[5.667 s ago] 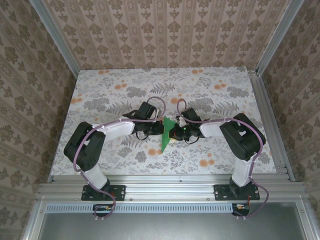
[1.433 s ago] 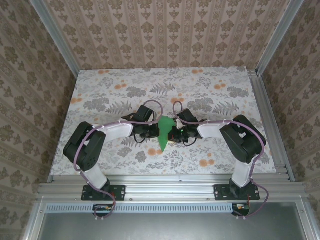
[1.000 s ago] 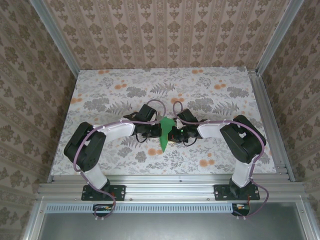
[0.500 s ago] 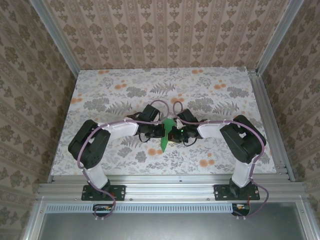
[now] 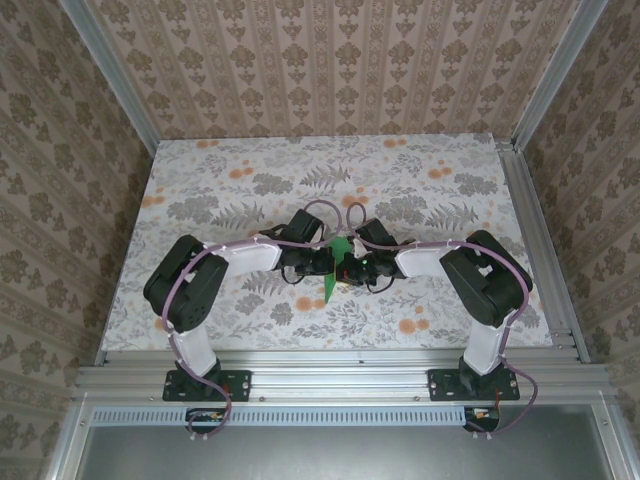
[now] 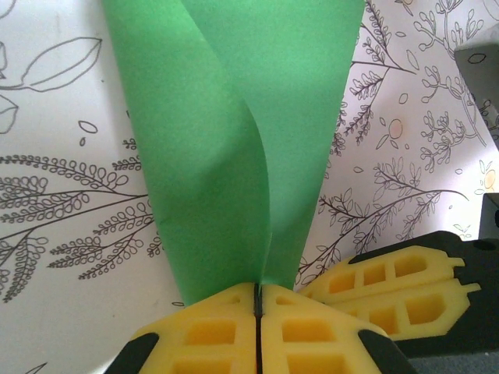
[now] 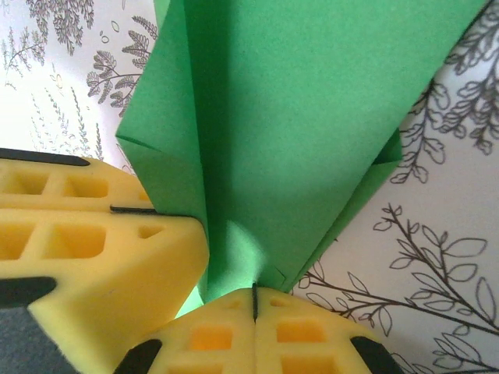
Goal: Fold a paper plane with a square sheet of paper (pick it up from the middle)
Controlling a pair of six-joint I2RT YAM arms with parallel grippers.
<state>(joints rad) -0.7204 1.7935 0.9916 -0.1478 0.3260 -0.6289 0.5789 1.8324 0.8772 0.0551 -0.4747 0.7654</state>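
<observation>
Clamped tight on paper plane (image 6: 226, 156) from both sides: left claw (image 6: 257, 300), right claw (image 7: 255, 300); layers pinched together, probably to sharpen centre crease.

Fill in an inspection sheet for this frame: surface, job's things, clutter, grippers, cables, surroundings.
Surface: floral-patterned table, no stains seen.
Job's things: green paper, folded into a narrow pointed shape, held at the table's middle between both arms.
Clutter: nothing seen.
Grippers: left gripper shut on the paper; right gripper shut on the paper, yellow fingers close together.
Cables: purple cables run along both arms and loop above the wrists.
Surroundings: patterned walls, aluminium frame.
</observation>
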